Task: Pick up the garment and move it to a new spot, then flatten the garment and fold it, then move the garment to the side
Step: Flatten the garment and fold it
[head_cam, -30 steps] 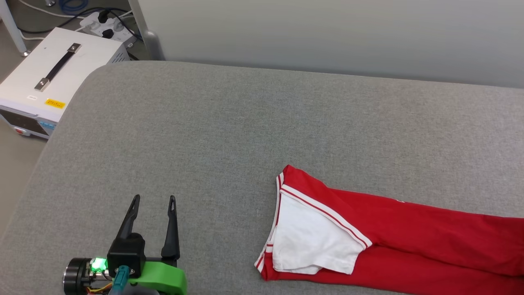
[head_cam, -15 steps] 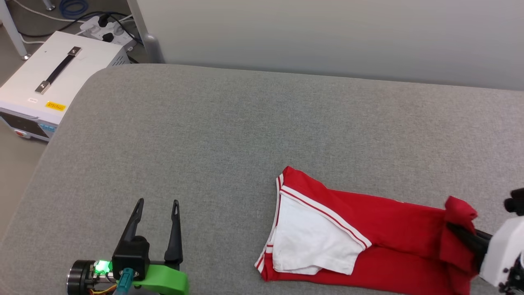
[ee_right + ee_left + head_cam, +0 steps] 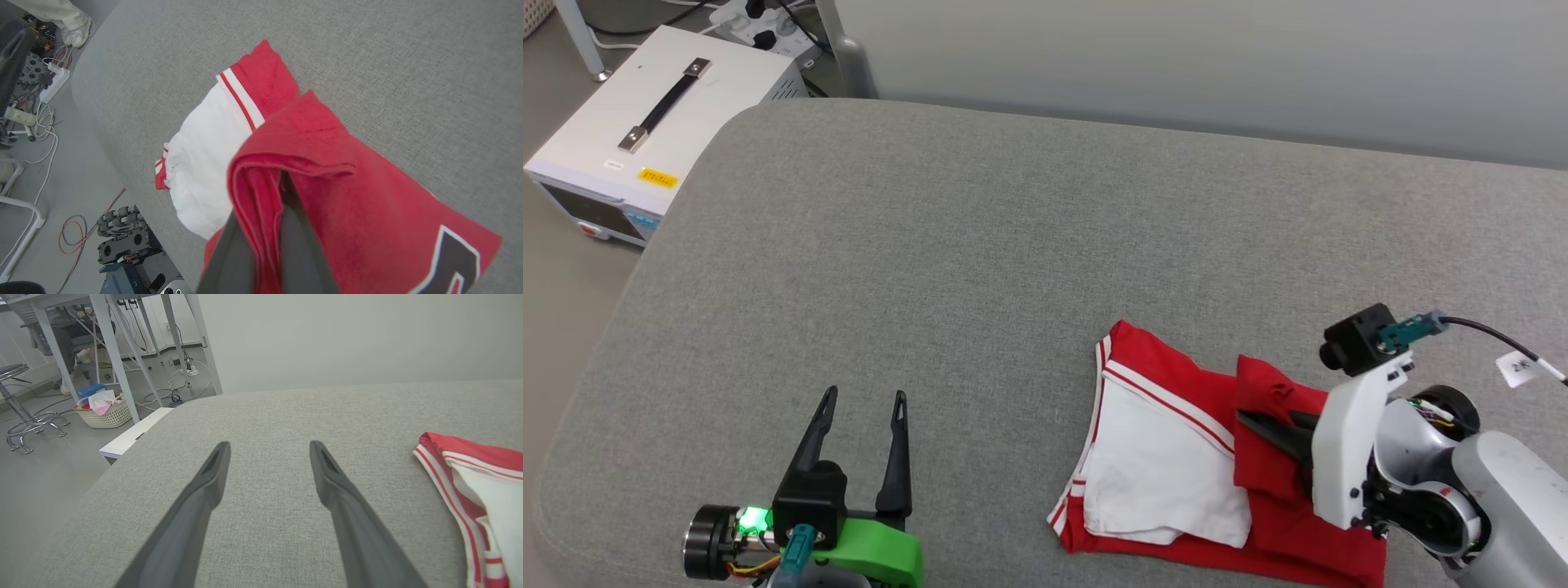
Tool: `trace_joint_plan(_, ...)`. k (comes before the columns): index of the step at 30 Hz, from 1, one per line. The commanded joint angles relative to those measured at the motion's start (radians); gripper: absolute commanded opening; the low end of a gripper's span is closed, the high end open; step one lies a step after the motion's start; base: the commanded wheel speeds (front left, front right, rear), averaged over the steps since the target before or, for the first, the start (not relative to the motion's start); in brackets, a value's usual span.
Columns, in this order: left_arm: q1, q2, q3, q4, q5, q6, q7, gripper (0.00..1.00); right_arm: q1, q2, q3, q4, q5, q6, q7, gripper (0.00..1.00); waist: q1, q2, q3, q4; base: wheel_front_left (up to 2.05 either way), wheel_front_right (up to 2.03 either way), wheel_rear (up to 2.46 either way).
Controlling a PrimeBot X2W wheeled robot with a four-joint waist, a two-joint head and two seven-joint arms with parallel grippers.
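There are one garment [image 3: 1168,457], one surface [image 3: 980,245], two hands (left hand [image 3: 866,394], right hand [image 3: 1245,419]), one white box [image 3: 629,98], one basket [image 3: 104,414] and one stool [image 3: 12,369].

This is looking like a robotics lab: a white instrument box [image 3: 662,114] with a carry handle is sitting on the floor beside power strips [image 3: 760,16], cables [image 3: 52,143] are trailing about, and metal-legged tables [image 3: 114,363], a stool [image 3: 24,420] and a basket [image 3: 104,416] of cloths are standing nearby.

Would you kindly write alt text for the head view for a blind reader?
The right gripper, shut on the garment, holds a red fold beside its white sleeve on a grey cushion; the left gripper is open, apart.
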Motion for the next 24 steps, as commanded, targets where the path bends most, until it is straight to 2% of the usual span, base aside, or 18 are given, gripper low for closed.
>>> trace_joint_plan(1,-0.023,-0.004,0.0,0.0,0.006,-0.003,-0.006,1.0,-0.034,0.014,0.022,0.016,-0.01,-0.001,0.007,0.0,0.0,0.0,0.011,0.011,0.0,0.0,0.0)
trace_joint_plan(14,-0.051,-0.016,-0.011,0.005,0.004,0.003,-0.006,1.0,-0.231,0.141,0.21,0.282,-0.08,-0.001,-0.021,0.0,0.0,0.0,0.052,0.034,0.0,0.0,0.0)
trace_joint_plan(20,-0.059,-0.021,-0.017,0.009,0.002,0.007,-0.006,1.0,-0.252,0.162,0.287,0.385,-0.085,-0.001,-0.063,0.0,0.0,0.0,0.057,0.038,0.0,0.0,0.0)
trace_joint_plan(21,-0.058,-0.021,-0.016,0.009,0.002,0.009,-0.006,1.0,-0.254,0.161,0.293,0.392,-0.083,-0.001,-0.074,0.32,0.0,0.0,0.056,0.037,0.0,0.0,0.0)
trace_joint_plan(22,-0.056,-0.022,-0.015,0.01,0.002,0.01,-0.006,1.0,-0.255,0.16,0.298,0.394,-0.08,-0.001,-0.092,0.32,0.0,0.0,0.053,0.035,0.0,0.0,0.0)
trace_joint_plan(23,-0.053,-0.022,-0.014,0.011,0.002,0.011,-0.006,1.0,-0.256,0.157,0.3,0.392,-0.078,-0.001,-0.112,1.0,0.0,0.0,0.048,0.032,0.0,0.0,0.0)
trace_joint_plan(24,-0.05,-0.021,-0.013,0.013,0.002,0.012,-0.006,1.0,-0.255,0.151,0.297,0.386,-0.076,-0.001,-0.141,1.0,0.0,0.0,0.042,0.029,0.0,0.0,0.0)
